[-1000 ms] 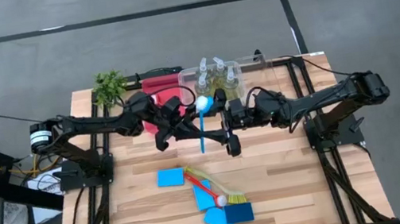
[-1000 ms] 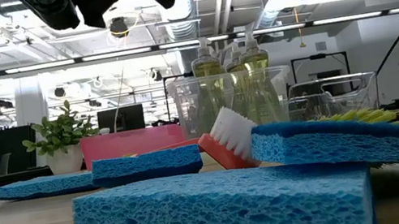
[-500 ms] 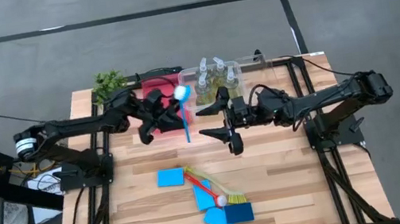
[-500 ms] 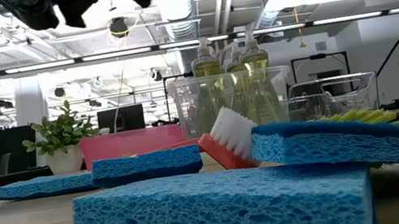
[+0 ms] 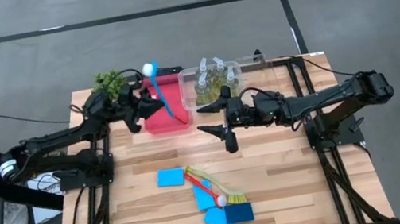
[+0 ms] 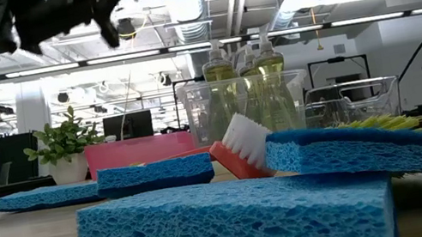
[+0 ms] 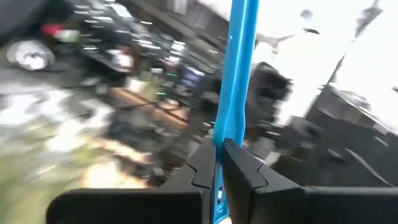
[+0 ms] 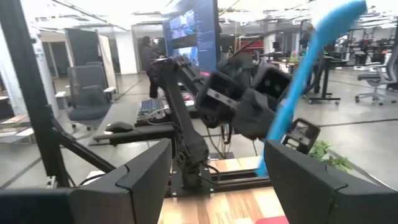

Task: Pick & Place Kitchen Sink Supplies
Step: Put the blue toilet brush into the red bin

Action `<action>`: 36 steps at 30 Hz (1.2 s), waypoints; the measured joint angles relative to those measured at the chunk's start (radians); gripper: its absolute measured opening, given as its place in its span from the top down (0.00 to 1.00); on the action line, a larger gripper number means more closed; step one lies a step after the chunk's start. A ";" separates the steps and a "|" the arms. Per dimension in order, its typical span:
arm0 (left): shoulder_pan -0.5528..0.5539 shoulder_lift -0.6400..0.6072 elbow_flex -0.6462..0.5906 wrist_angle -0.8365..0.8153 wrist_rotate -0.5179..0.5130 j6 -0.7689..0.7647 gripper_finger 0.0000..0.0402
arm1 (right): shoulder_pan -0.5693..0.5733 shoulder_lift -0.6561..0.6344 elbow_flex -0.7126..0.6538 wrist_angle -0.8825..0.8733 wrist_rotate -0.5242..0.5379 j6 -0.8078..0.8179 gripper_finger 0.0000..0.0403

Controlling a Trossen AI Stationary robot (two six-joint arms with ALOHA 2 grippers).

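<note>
Your left gripper (image 5: 137, 106) is clenched on the blue brush (image 5: 160, 94), held aloft over the red tray (image 5: 179, 119) at the table's (image 5: 290, 170) far edge. The handle's long axis slants from the white head near the plant (image 5: 109, 84) toward the tray's near edge. Your right gripper (image 5: 215, 117) hangs released mid-table, beside the clear bin (image 5: 187, 74) of bottles (image 5: 215, 77). Sponges (image 5: 169, 178) lie nearer the front edge.

Lighting: the desk (image 5: 292, 186) is being lit evenly from overhead, with only faint shadows being cast. Ceiling lights (image 6: 181, 47) are being seen glaring in the low view. Blur: the left wrist view is being heavily smeared by motion; the nearest sponge (image 6: 237, 218) is being rendered slightly soft. The right wrist view is being kept bright.
</note>
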 joint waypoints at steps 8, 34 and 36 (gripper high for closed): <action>0.053 -0.007 -0.135 -0.148 -0.261 -0.007 0.96 | -0.001 0.000 0.000 -0.024 0.008 -0.024 0.38; 0.055 -0.006 -0.236 -0.187 -0.386 -0.044 0.82 | -0.026 0.000 0.000 -0.104 0.024 -0.019 0.38; 0.055 -0.006 -0.236 -0.188 -0.386 -0.044 0.79 | -0.026 0.000 0.000 -0.104 0.024 -0.019 0.38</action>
